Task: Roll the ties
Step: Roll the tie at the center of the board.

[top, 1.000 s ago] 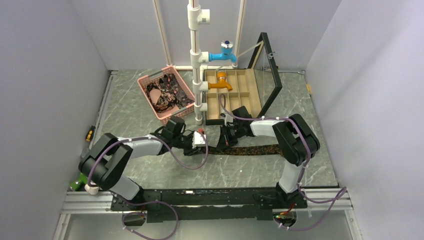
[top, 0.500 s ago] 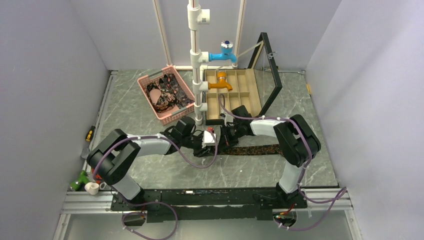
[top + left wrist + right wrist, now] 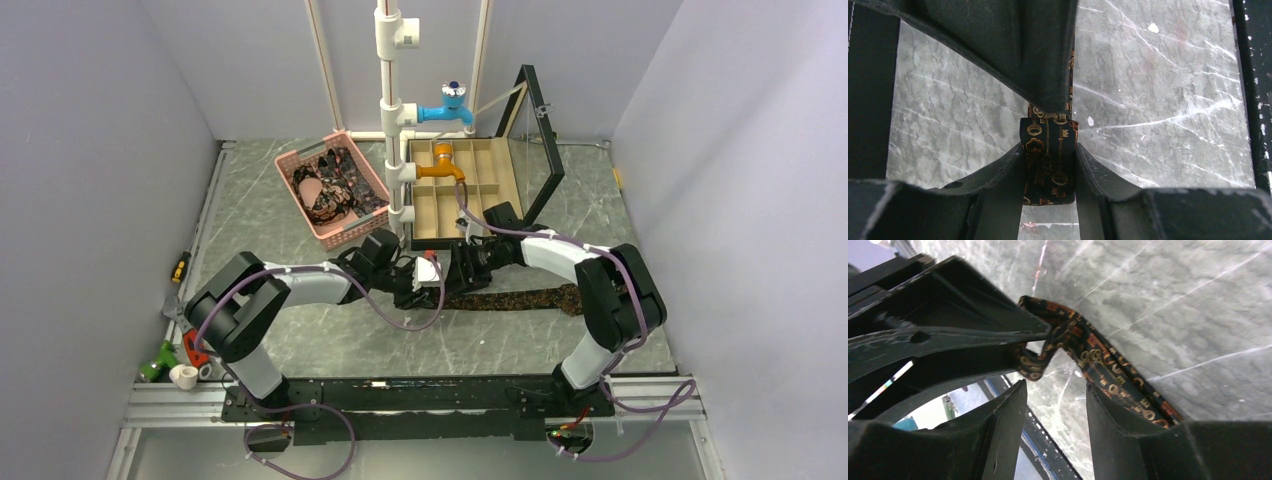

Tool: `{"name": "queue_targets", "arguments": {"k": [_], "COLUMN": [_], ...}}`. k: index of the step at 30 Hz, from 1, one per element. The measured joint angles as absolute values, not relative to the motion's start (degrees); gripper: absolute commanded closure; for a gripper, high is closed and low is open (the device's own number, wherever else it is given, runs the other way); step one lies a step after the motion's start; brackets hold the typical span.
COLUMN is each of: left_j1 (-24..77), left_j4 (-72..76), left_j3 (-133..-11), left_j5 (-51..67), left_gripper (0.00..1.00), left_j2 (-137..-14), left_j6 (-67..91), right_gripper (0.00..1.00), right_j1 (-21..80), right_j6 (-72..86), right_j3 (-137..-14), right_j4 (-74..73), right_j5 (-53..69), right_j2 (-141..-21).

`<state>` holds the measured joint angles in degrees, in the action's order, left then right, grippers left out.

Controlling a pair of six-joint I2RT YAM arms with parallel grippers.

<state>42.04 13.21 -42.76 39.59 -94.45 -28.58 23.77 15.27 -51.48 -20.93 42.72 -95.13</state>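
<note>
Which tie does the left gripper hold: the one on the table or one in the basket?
The tie stretched flat on the table, its end pinched by the left gripper; the other ties lie bunched in the pink basket.

No text, brand, label or number can be read — only gold key motifs are seen on the tie [image 3: 1048, 150].

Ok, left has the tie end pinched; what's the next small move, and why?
Probably rotate the left gripper to curl the next turn: it is shut on the tie near its end, the rest lies flat on the table, and the right gripper is open beside it.
</note>
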Motion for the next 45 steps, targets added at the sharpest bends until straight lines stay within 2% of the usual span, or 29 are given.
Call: {"name": "queue_targets", "arguments": {"k": [14,16,19,22,26,28,32,41,45], "left_j1": [43.6,43.6,43.6,43.6,43.3,42.3,39.1,38.8,39.5], "left_j4": [12.7,12.8,12.9,13.0,13.1,13.9,15.6,15.8,17.0], "left_j3": [-46.1,-46.3,-46.3,-46.3,-46.3,-45.9,-43.8,-42.1,-42.1], "left_j5": [38.4,38.2,38.1,38.1,38.5,39.8,41.3,43.4,44.0], "left_gripper": [0.58,0.58,0.58,0.49,0.17,0.12,0.14,0.27,0.41], "left_j2": [-98.9,-99.2,-99.4,-99.4,-99.4,-99.4,-99.3,-99.3,-99.3], "left_j6": [-27.3,-27.0,-26.7,-26.2,-26.3,-26.0,-27.2,-31.0,-30.3], "right_gripper": [0.5,0.57,0.79,0.98,1.0,1.0,1.0,1.0,1.0], "right_j1": [23.9,23.9,23.9,23.9,23.8,23.8,23.7,23.7,23.7], "right_j6": [19.6,19.7,19.7,19.9,18.7,17.5,15.3,12.3,12.0], "right_j3": [-50.2,-50.2,-50.2,-50.2,-50.2,-50.2,-50.3,-51.5,-51.7], "right_j4": [-15.8,-15.8,-15.4,-14.5,-14.6,-15.4,-17.4,-20.0,-20.3], "right_j5": [47.2,47.2,47.3,47.4,47.0,46.4,44.8,42.0,42.0], "right_j2": [-97.9,-98.5,-98.6,-98.6,-99.2,-99.9,-100.6,-102.9,-103.1]}}
